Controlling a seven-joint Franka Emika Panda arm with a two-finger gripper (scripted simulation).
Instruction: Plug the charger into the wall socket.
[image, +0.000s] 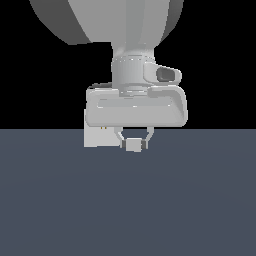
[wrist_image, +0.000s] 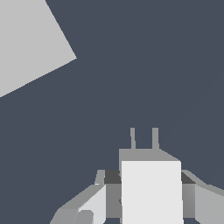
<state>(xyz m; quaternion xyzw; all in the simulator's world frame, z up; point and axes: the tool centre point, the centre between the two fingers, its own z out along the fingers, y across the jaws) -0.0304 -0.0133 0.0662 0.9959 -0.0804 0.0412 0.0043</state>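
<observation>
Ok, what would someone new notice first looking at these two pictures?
Probably the big grey robot arm filling the upper middle of the exterior view, its gripper shut on the small white charger. Next, the wrist view shows the charger's two prongs sticking out. The white wall socket stands partly hidden behind the gripper body, toward the exterior view's left.

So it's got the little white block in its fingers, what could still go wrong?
The charger sits between the fingers, but its two prongs point at bare floor, not the wall socket off to one side. It may miss the socket's two small holes, or the block could slip if it bumps the panel.
</observation>
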